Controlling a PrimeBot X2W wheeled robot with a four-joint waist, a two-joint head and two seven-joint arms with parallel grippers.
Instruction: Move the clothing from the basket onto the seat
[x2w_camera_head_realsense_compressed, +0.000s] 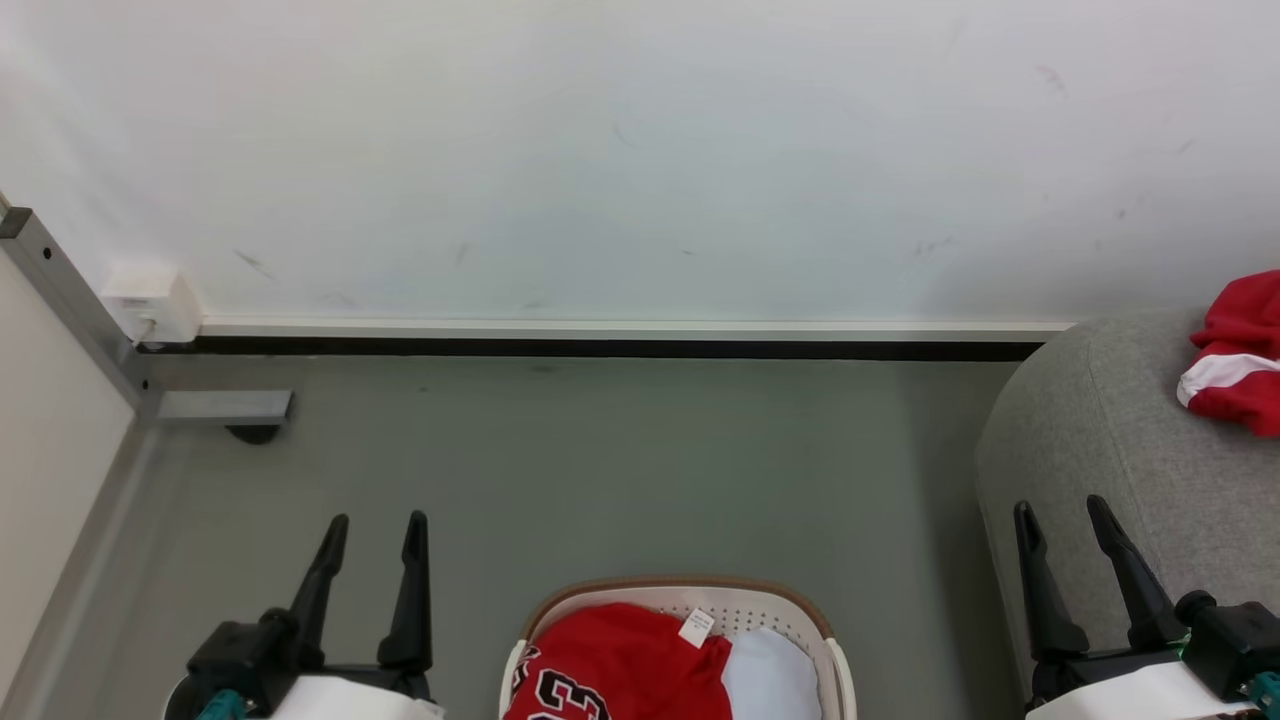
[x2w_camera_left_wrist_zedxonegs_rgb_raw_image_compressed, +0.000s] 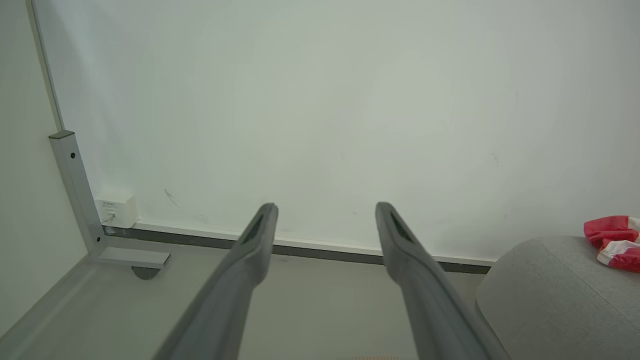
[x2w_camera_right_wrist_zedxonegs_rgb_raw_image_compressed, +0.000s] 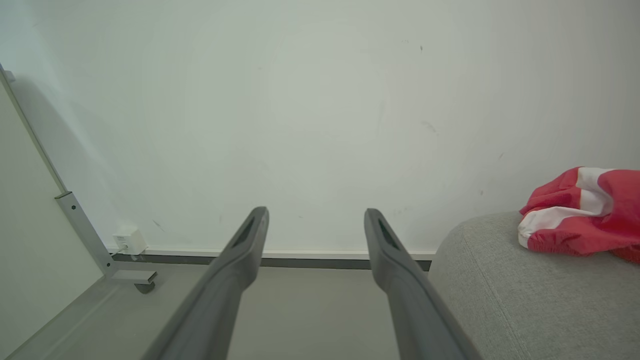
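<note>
both my left gripper (x2w_camera_head_realsense_compressed: 372, 530) and right gripper (x2w_camera_head_realsense_compressed: 1065, 515) hang spread and empty. the red jersey (x2w_camera_head_realsense_compressed: 620, 665) lies in the basket (x2w_camera_head_realsense_compressed: 680, 585), low between them and nearer my left; the seat (x2w_camera_head_realsense_compressed: 1100, 430) stands by my right.

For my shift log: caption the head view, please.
Left gripper and right gripper open; red jersey in the basket, striped red garment on the seat.

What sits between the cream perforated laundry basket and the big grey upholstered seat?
Nothing stands there: in the head view, bare grey floor separates the cream perforated plastic basket from the speckled light-grey fabric seat.
</note>
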